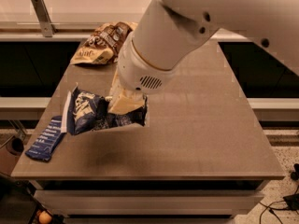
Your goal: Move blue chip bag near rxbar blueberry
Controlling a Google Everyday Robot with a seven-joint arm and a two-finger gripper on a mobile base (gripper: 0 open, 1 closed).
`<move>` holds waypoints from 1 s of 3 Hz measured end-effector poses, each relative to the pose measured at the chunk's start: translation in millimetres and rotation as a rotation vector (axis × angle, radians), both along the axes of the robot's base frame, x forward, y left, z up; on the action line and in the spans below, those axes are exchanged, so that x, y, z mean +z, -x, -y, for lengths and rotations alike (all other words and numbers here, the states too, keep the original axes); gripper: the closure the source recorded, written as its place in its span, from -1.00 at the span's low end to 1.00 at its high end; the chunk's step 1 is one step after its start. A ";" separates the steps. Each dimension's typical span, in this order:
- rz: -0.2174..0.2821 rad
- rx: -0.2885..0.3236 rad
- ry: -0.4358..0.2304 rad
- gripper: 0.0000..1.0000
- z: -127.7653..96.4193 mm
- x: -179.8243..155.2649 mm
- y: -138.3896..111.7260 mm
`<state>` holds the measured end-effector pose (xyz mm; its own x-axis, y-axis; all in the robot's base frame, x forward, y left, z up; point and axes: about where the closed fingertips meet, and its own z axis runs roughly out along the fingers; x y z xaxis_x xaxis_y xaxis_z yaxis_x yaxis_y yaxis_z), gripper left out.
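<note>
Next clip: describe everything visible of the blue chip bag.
The crinkly dark-blue foil chip bag, with white lettering and a white end seam, hangs crumpled and tilted above the brown tabletop, casting a shadow beneath it. The robot's cream-fingered tool, over the table's left half, is opening at the bag's right end. The bag's left edge lies just right of the slim flat blue wrapped bar; whether they touch cannot be told.

Matt gripper (127, 107) over the matt table (201, 125) releases the crinkly-foil blue chip bag (87, 110).
</note>
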<state>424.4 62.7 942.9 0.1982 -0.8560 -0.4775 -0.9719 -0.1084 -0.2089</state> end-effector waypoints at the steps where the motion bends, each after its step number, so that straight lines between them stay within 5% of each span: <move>1: 0.004 0.003 0.000 0.20 -1.3 1.6 1.4; 3: 0.015 0.008 0.001 -0.74 -3.9 6.3 4.4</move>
